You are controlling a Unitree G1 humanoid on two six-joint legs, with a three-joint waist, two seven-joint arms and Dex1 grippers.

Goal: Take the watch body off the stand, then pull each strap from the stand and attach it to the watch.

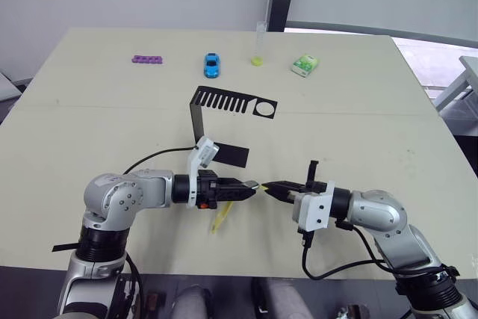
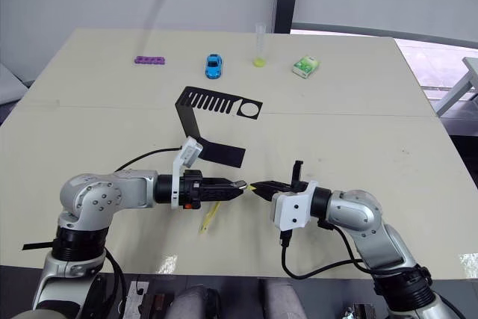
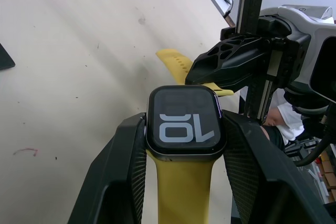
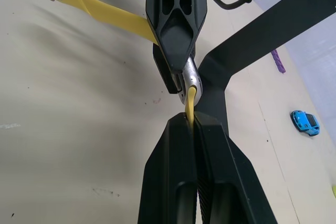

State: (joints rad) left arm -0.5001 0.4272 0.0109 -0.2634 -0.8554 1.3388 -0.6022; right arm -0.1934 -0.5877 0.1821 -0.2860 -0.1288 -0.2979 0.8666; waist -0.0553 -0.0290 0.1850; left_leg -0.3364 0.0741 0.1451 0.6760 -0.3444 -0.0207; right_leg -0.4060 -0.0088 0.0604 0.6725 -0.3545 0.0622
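Above the table's near middle my left gripper (image 1: 249,188) is shut on the watch body (image 3: 185,124), a dark screen with light digits between its fingers. One yellow strap (image 1: 221,217) hangs from the watch body down toward the table. My right gripper (image 1: 272,189) faces it tip to tip, shut on the second yellow strap (image 4: 191,99), whose end touches the watch body's edge (image 4: 190,74). Whether that strap end is seated in the case I cannot tell. The black stand (image 1: 224,110) sits behind both grippers with bare slots.
Along the far edge lie a purple bar (image 1: 147,59), a blue toy car (image 1: 212,65), a clear tube with a yellow base (image 1: 258,48) and a green-white packet (image 1: 304,65). The stand's flat base (image 1: 233,155) lies just beyond my left wrist.
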